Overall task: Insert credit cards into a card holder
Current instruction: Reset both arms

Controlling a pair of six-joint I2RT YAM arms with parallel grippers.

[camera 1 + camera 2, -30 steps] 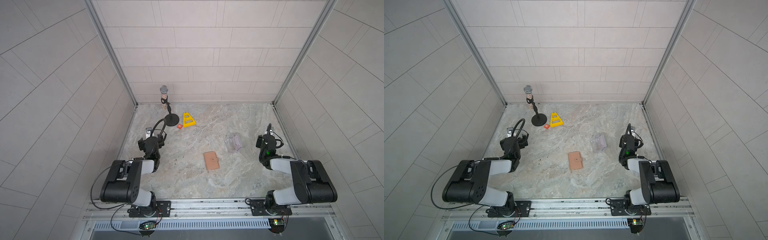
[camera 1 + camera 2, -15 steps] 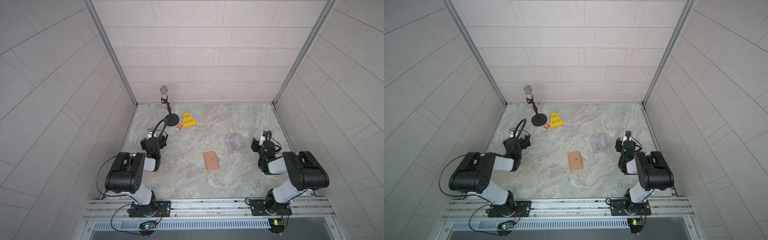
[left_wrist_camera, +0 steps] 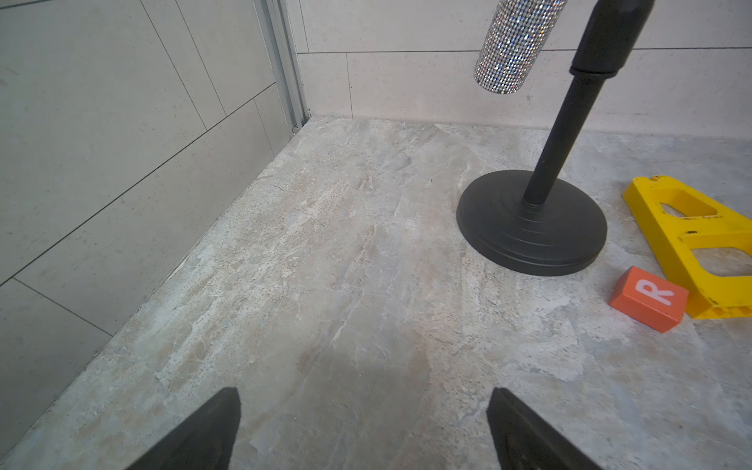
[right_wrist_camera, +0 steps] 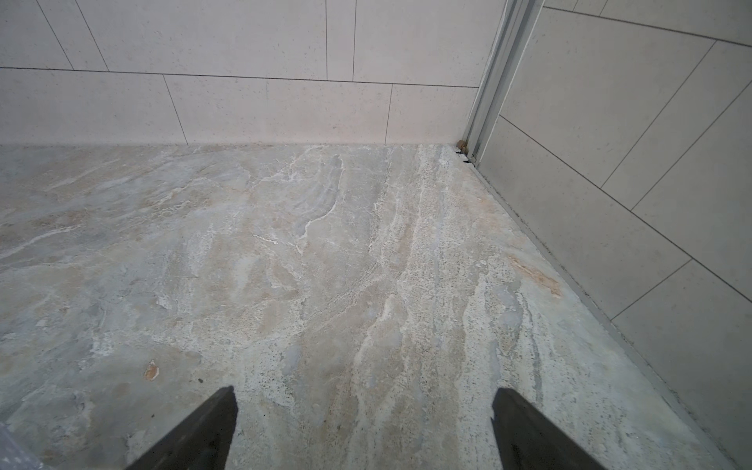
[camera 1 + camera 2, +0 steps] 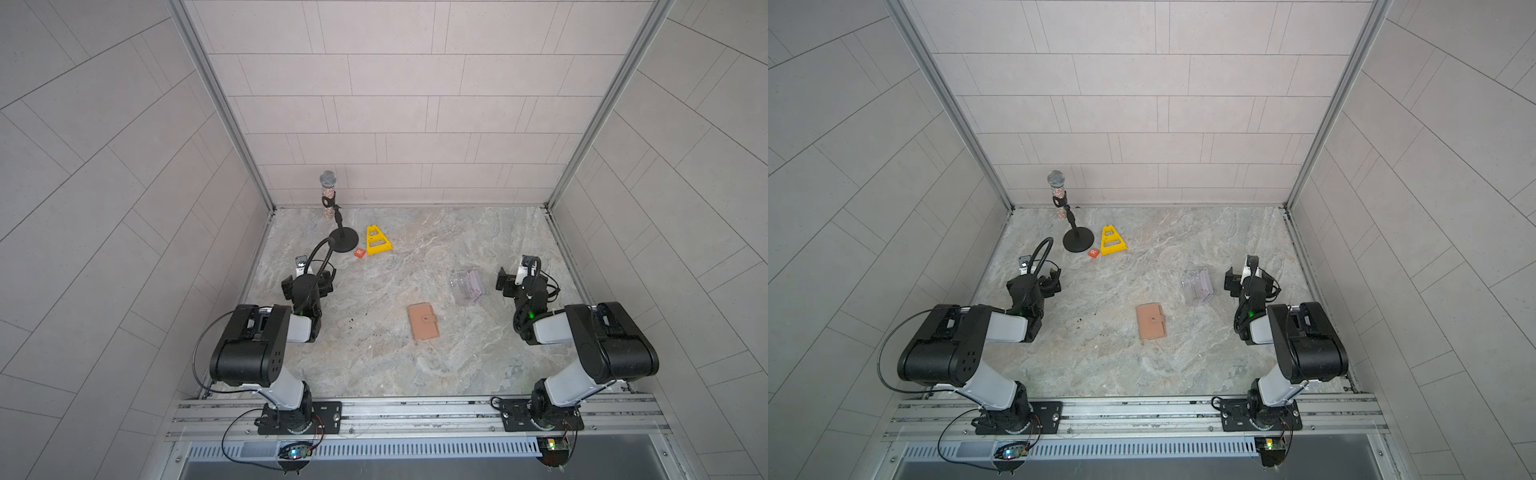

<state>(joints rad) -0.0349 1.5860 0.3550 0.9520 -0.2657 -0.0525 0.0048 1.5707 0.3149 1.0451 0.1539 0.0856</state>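
Note:
The tan-pink card holder (image 5: 423, 321) (image 5: 1151, 322) lies closed and flat on the stone tabletop, mid-table, its strap snapped over the front. No credit cards show as such in any view. My left gripper (image 5: 308, 280) (image 3: 363, 392) hovers low near the left wall, open, with only bare stone between its fingers. My right gripper (image 5: 521, 283) (image 4: 365, 390) is near the right wall, open and empty, just right of the clear stand. Both grippers are well apart from the card holder.
A clear plastic stand (image 5: 467, 286) with pale pinkish shapes inside sits between the card holder and my right gripper. At the back left are a microphone stand (image 5: 343, 246) (image 3: 531, 221), a yellow triangular piece (image 5: 377, 242) and an orange R tile (image 3: 647, 299). Tiled walls enclose three sides.
My right gripper has opened wide. Both arms have folded back, elbows raised, with the grippers staying low near the side walls. The card holder has not moved.

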